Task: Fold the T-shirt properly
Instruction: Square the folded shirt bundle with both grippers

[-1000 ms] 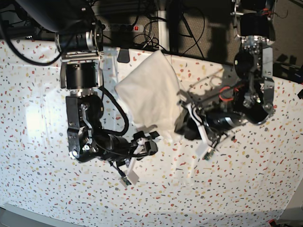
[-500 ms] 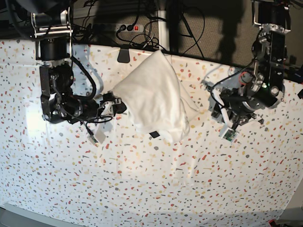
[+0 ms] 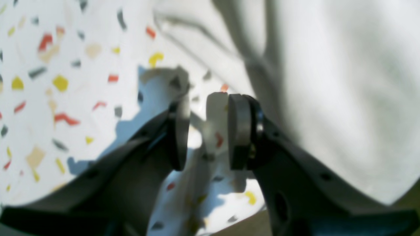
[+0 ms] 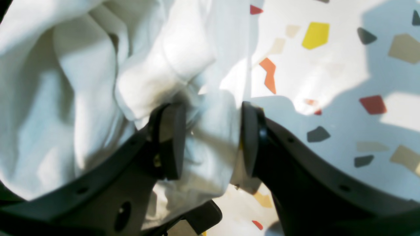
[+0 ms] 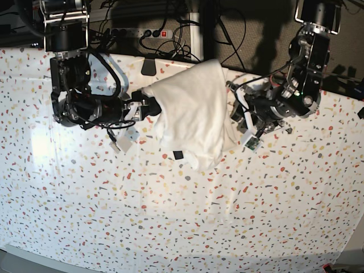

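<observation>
The T-shirt (image 5: 190,111) lies bunched in a white heap at the table's far middle, plain side up, with a small black tag (image 5: 178,154) at its near edge. My right gripper (image 5: 149,107) is at its left edge. In the right wrist view, my right gripper (image 4: 210,141) is half open at a thick fold of the shirt (image 4: 98,82), which fills the gap between the pads. My left gripper (image 5: 235,111) is at the shirt's right edge. In the left wrist view, my left gripper (image 3: 208,134) is slightly open, with only speckled covering between the pads and the shirt (image 3: 344,91) beside it.
The speckled table covering (image 5: 187,216) spreads over the whole table. A power strip and cables (image 5: 151,33) lie behind the far edge. A small dark clip (image 5: 148,67) sits at the far edge, left of the shirt.
Both arms have moved in toward the shirt, the left one from well to its right up to its right edge. The shirt's top corner has shifted to the right.
</observation>
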Tool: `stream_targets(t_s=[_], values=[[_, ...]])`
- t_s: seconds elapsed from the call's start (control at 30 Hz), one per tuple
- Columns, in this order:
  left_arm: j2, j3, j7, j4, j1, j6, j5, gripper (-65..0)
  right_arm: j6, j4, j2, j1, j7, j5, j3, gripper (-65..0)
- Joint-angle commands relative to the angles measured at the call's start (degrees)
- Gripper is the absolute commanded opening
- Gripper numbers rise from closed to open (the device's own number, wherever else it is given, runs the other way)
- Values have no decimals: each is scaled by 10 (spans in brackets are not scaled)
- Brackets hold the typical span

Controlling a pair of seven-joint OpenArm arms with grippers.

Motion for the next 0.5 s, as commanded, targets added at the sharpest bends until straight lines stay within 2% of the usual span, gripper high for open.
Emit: stream_targets(t_s=[0.0,0.1,0.23,0.33,0.47], values=[[-2,2,-13,9,-12,-1,-19,-456,3,8,3,7,-8,3,1,-374],[2,14,-16,9,-17,-1,-35,-456,3,8,3,6,-14,9,1,-374],[20,19,-20,9,-23,-1,-28,-456,3,8,3,6,-63,79,1,-374],[37,19,-30,9,-23,-1,2,-456,3,8,3,6,-89,116,1,-374],[57,19,-26,9,-23,-1,44,-456,3,8,3,3,-94,123,1,-374]])
